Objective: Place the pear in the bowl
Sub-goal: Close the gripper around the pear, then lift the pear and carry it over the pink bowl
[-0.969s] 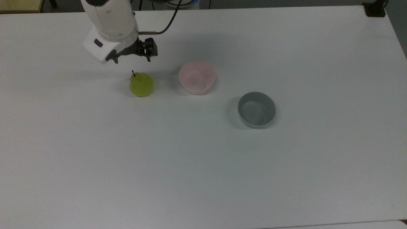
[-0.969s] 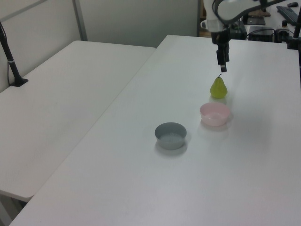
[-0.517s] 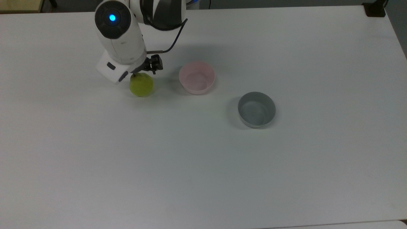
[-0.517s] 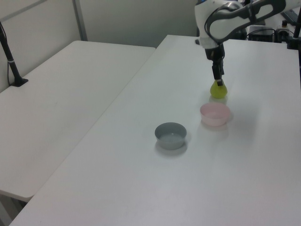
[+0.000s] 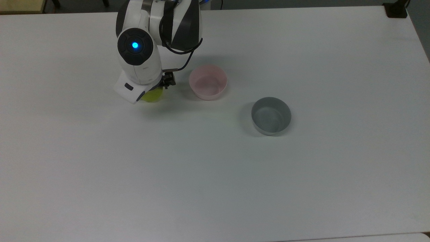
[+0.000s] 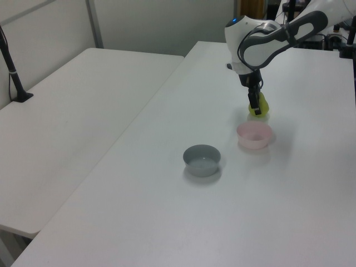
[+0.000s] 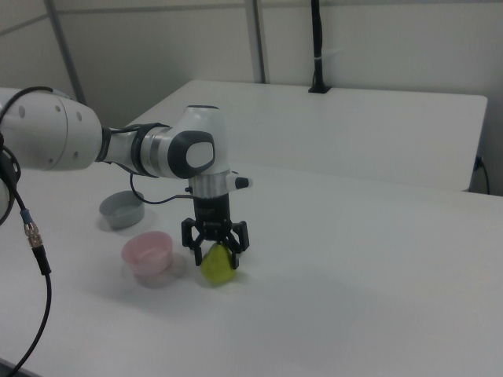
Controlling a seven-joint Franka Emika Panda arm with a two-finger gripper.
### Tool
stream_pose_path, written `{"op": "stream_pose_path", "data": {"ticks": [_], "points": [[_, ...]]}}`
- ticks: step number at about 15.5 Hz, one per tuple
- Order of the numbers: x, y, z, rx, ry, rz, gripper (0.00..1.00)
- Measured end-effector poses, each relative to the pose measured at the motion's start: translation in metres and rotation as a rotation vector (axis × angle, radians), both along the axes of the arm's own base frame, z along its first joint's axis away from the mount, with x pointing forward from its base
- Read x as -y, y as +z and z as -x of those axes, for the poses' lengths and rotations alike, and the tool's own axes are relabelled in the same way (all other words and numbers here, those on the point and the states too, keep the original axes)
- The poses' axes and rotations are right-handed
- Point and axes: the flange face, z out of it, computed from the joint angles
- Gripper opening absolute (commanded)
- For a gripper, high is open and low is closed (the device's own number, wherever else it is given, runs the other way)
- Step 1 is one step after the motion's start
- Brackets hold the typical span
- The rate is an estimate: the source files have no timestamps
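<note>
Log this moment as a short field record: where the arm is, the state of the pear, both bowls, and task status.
arm: gripper lowered over the pear, jaws straddling its upper part
pear: on the table, beside the pink bowl, at the top view's left of it
pink bowl: empty, upright
grey bowl: empty, upright, at the top view's right of the pink bowl
contact: jaws open around the pear; grip not closed
task status: pear not yet lifted, not in the bowl

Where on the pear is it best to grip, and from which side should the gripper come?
Probably from above, around the narrow upper part of the pear. It stands upright on the table, tapering toward the top, and the gripper hangs over it with a finger on either side.
</note>
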Motion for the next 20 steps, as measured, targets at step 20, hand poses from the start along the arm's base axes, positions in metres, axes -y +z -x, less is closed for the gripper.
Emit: {"op": "stream_pose_path", "data": {"ticks": [20], "points": [[-0.027, 0.158, 0.02, 0.113, 0.005, -0.02, 0.51]]}}
